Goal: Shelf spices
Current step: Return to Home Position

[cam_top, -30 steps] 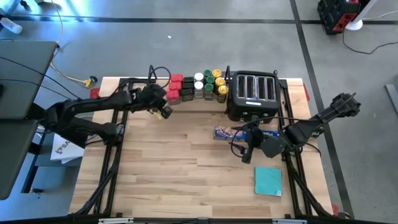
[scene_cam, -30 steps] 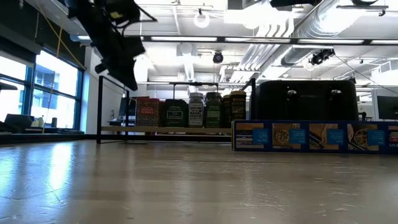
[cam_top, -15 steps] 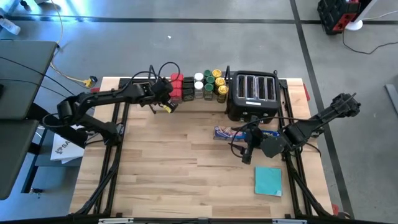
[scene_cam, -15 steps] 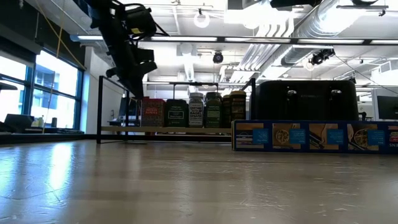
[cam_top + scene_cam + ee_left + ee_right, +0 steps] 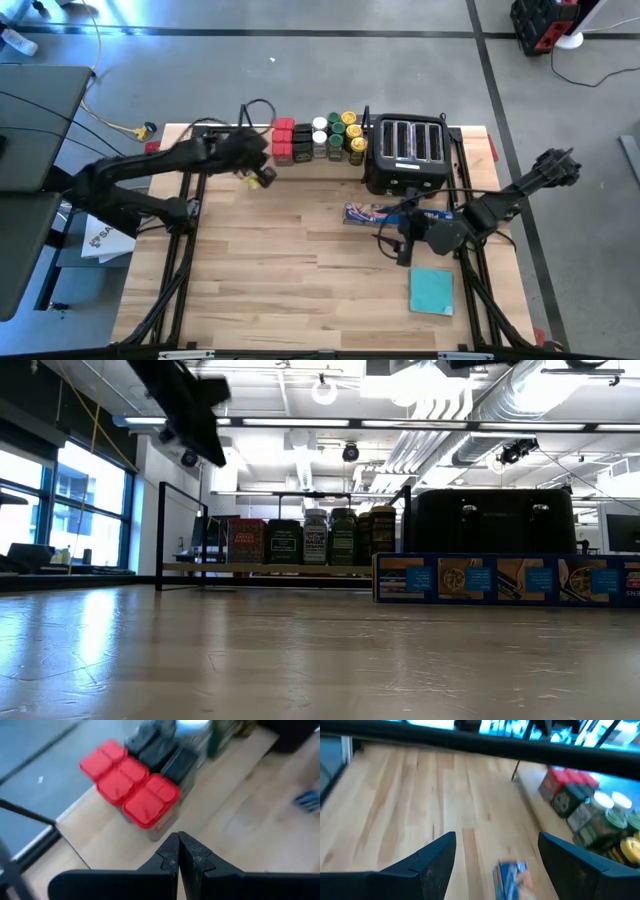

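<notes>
The spices stand in a tight group on the light-wood shelf at the table's far edge: red-lidded tins, dark tins and round jars with white, green and yellow lids. My left gripper is shut and empty, raised just near and left of the red tins; its closed tips show in the left wrist view. My right gripper is open and empty over the table's right middle, near the blue box. Its fingers stand wide apart in the right wrist view.
A black four-slot toaster stands right of the spices. A long blue box lies in front of it, and a flat teal square lies near the right front. The shelf's black wire upright stands at its left end.
My left gripper went toward the red tins and down to them, then drew back toward the table's left and near side and rose again, shut throughout.
</notes>
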Action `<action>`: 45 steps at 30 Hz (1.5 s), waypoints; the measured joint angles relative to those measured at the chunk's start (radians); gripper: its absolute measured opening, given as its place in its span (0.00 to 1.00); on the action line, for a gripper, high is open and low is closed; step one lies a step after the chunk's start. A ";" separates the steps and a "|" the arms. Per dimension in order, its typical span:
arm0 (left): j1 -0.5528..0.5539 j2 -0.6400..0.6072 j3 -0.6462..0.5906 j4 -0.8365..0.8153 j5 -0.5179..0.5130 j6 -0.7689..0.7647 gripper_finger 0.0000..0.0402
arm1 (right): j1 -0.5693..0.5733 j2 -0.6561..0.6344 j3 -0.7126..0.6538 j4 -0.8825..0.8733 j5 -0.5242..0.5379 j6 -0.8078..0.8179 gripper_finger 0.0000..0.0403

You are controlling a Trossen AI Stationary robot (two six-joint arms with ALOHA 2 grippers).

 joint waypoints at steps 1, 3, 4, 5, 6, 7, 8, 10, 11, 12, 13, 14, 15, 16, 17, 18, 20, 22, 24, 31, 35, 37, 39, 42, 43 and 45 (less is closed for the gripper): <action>-0.019 -0.042 -0.010 0.005 -0.006 0.000 0.00 | -0.003 -0.012 0.000 -0.037 -0.018 0.003 0.69; -0.060 -0.139 -0.046 0.006 -0.020 -0.004 0.00 | -0.015 -0.041 -0.017 -0.086 -0.047 0.021 0.69; -0.080 -0.192 -0.070 0.007 -0.022 -0.011 0.00 | -0.021 -0.065 -0.040 -0.087 -0.068 0.026 0.69; -0.095 -0.246 -0.096 0.012 -0.022 -0.019 0.00 | -0.032 -0.093 -0.068 -0.087 -0.099 0.026 0.69; -0.107 -0.303 -0.125 0.012 -0.019 -0.028 0.00 | -0.047 -0.128 -0.098 -0.083 -0.132 0.026 0.69; -0.115 -0.363 -0.155 0.012 -0.010 -0.033 0.00 | -0.062 -0.163 -0.127 -0.073 -0.169 0.023 0.68; -0.123 -0.418 -0.185 0.014 0.005 -0.035 0.00 | -0.081 -0.206 -0.160 -0.062 -0.205 0.023 0.68; -0.128 -0.531 -0.252 0.040 0.036 -0.040 0.00 | -0.120 -0.298 -0.223 -0.045 -0.266 0.014 0.65; -0.128 -0.583 -0.285 0.054 0.056 -0.045 0.00 | -0.141 -0.347 -0.248 -0.031 -0.301 0.007 0.64; -0.128 -0.631 -0.314 0.067 0.073 -0.045 0.00 | -0.162 -0.401 -0.270 -0.018 -0.336 0.002 0.62; -0.127 -0.679 -0.340 0.079 0.085 -0.045 0.00 | -0.181 -0.454 -0.289 -0.010 -0.366 0.001 0.60; -0.125 -0.726 -0.363 0.086 0.089 -0.044 0.00 | -0.200 -0.505 -0.304 -0.003 -0.389 0.000 0.58; -0.122 -0.768 -0.381 0.090 0.089 -0.044 0.00 | -0.220 -0.553 -0.319 0.004 -0.403 -0.002 0.56; -0.118 -0.807 -0.396 0.091 0.089 -0.044 0.00 | -0.237 -0.601 -0.333 0.011 -0.416 -0.010 0.53; -0.115 -0.842 -0.407 0.090 0.088 -0.041 0.00 | -0.253 -0.647 -0.348 0.015 -0.426 -0.017 0.50; -0.111 -0.874 -0.416 0.089 0.090 -0.030 0.00 | -0.268 -0.693 -0.363 0.015 -0.438 -0.018 0.46; -0.106 -0.934 -0.445 0.084 0.129 0.008 0.00 | -0.290 -0.773 -0.392 0.016 -0.467 -0.010 0.37; -0.105 -0.988 -0.473 0.091 0.166 0.018 0.00 | -0.304 -0.848 -0.430 0.022 -0.501 0.012 0.27; -0.105 -1.030 -0.497 0.105 0.170 0.015 0.00 | -0.305 -0.906 -0.469 0.027 -0.516 0.036 0.18; -0.105 -1.097 -0.539 0.199 0.205 0.013 0.00 | -0.305 -1.024 -0.618 0.127 -0.524 0.053 0.02; -0.105 -1.098 -0.618 0.316 0.218 -0.009 0.00 | -0.305 -1.040 -0.687 0.223 -0.569 0.051 0.01; -0.105 -1.098 -0.675 0.412 0.219 0.007 0.00 | -0.305 -1.041 -0.718 0.278 -0.590 0.052 0.00; -0.109 -1.097 -0.738 0.533 0.240 0.016 0.00 | -0.305 -1.041 -0.749 0.330 -0.604 0.053 0.00; -0.138 -1.085 -0.837 0.715 0.258 0.012 0.00 | -0.299 -1.041 -0.796 0.409 -0.610 0.052 0.00; -0.154 -1.078 -0.866 0.755 0.252 0.005 0.00 | -0.295 -1.041 -0.812 0.432 -0.611 0.053 0.00; -0.193 -1.063 -0.910 0.789 0.211 -0.008 0.00 | -0.285 -1.041 -0.835 0.453 -0.611 0.056 0.00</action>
